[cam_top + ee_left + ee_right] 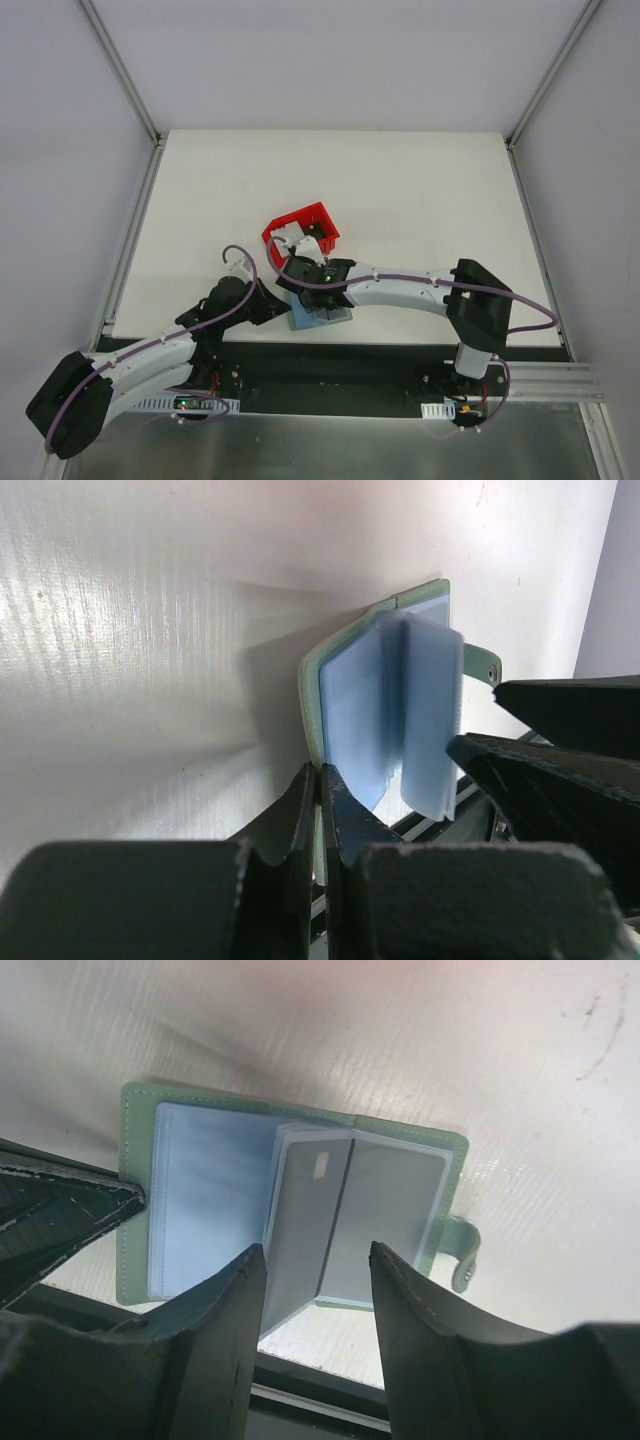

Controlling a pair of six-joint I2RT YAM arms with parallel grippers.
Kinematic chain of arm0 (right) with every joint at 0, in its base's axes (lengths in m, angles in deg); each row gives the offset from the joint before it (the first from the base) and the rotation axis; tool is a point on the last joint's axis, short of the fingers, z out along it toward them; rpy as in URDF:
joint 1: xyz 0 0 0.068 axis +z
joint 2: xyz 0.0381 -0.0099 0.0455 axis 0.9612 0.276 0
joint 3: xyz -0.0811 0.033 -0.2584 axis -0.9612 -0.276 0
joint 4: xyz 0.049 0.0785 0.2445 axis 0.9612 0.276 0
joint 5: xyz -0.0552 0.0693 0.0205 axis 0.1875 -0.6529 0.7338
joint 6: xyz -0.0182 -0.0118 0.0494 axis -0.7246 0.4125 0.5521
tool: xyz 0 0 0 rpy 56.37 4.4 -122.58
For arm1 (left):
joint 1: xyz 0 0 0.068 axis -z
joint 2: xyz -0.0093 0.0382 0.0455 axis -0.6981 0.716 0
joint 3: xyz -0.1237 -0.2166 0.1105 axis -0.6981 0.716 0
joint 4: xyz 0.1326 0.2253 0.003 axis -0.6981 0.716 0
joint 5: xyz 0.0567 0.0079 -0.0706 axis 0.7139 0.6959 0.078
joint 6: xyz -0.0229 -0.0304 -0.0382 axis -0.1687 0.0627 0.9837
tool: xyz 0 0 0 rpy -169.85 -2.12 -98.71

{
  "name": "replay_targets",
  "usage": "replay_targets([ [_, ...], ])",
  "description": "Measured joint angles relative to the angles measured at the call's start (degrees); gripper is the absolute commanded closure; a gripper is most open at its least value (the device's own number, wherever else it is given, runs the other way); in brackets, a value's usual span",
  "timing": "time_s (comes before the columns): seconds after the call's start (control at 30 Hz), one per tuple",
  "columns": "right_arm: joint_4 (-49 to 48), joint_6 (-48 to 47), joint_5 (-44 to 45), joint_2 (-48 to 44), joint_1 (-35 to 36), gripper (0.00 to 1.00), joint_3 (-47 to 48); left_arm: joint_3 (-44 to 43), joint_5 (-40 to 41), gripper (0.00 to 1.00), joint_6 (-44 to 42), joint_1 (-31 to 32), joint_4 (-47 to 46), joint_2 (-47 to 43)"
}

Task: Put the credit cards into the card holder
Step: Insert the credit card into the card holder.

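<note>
The card holder (138, 1120) lies open at the table's front edge, grey-green cover down, blue-grey pockets up; it also shows in the top view (300, 320). A grey credit card (305, 1230) with a small chip sits in a raised pocket leaf, and another grey card (390, 1215) lies flat beside it. My left gripper (320, 780) is shut on the left edge of the holder's green cover (312, 695). My right gripper (312, 1260) is open just above the holder, over the raised leaf. It touches nothing.
A red plastic bin (318, 215) stands just behind the holder, with pale and dark pieces in it that are too small to name. The holder's strap with a snap (462, 1250) sticks out to the right. The table's front edge and a black rail (300, 1375) are right beside the holder.
</note>
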Motion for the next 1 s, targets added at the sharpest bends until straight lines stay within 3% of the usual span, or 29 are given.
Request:
replay_targets([
  [0.53,10.34,0.33,6.34,1.53,1.01,0.53,4.09,0.00,0.02,1.00,-0.02,0.00,0.04,0.26],
  [1.0,8.31,0.26,2.99,5.73,0.31,0.51,3.48,0.00,0.02,1.00,-0.02,0.00,0.04,0.26],
])
